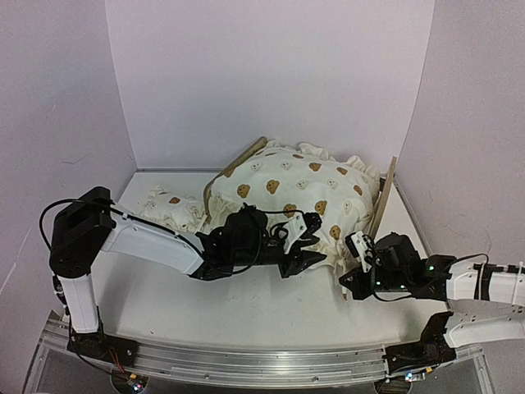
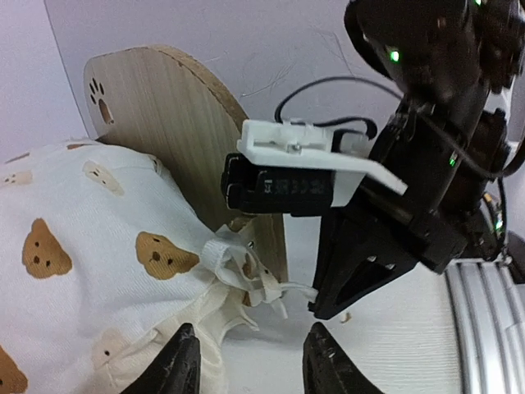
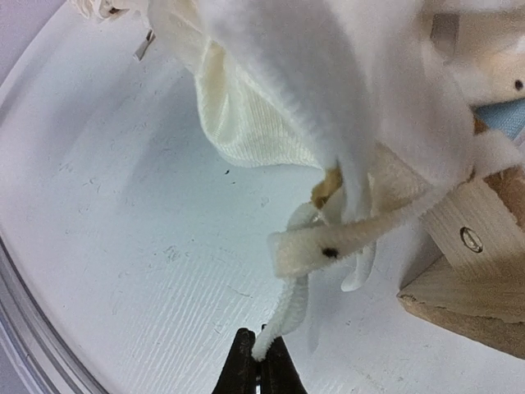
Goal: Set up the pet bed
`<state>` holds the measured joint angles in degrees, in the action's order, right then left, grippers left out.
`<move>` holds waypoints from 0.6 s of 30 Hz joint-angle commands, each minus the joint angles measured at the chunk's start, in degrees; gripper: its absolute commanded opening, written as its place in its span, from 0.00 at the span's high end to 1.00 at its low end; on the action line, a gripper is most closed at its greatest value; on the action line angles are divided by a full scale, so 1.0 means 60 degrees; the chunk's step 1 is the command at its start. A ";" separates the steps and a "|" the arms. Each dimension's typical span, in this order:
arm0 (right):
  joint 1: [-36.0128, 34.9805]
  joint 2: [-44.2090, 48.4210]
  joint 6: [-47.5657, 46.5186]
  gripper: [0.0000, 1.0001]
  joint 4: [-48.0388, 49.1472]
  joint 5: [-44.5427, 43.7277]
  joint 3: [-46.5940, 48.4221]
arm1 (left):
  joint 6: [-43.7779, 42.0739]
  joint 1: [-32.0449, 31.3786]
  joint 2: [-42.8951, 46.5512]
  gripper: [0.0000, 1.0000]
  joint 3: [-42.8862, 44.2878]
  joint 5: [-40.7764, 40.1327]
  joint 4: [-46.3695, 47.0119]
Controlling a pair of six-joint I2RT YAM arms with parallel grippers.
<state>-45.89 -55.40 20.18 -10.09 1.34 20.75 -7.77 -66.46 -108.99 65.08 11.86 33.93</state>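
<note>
Pinching a white tie of the cushion between closed fingertips, the right gripper sits at the near right corner of the pet bed, which stands at the far middle of the table, draped by the cushion. The left gripper, jaws parted and empty, hovers at the cushion's near edge.

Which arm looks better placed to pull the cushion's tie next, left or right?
Probably the right: the right gripper is shut on a tie of the cushion beside the wooden bed frame. The left gripper hangs open by the cushion, holding nothing.
</note>
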 commanded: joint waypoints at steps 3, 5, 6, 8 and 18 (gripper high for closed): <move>0.0016 0.0513 -0.0121 1.00 0.0309 0.0090 0.0094 | -0.3260 0.0109 -0.1353 0.58 0.1008 -0.0165 0.0895; 0.0016 0.0553 -0.0096 1.00 0.0368 0.0123 0.0048 | -0.3098 0.0190 -0.1663 0.59 0.1355 -0.0086 0.1189; 0.0024 0.0560 -0.0085 1.00 0.0382 0.0132 0.0023 | -0.2842 0.0210 -0.1893 0.60 0.1559 -0.0154 0.1303; 0.0026 0.0600 -0.0061 1.00 0.0417 0.0153 -0.0054 | -0.2550 0.0288 -0.2131 0.61 0.1819 -0.0056 0.1510; 0.0017 0.0694 -0.0138 1.00 0.0465 0.0270 -0.0108 | -0.1260 0.0353 -0.2800 0.66 0.2671 0.0318 0.2034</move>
<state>-45.89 -52.47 19.94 -9.61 2.37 20.08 -19.33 -64.53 -125.21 77.25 11.99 40.97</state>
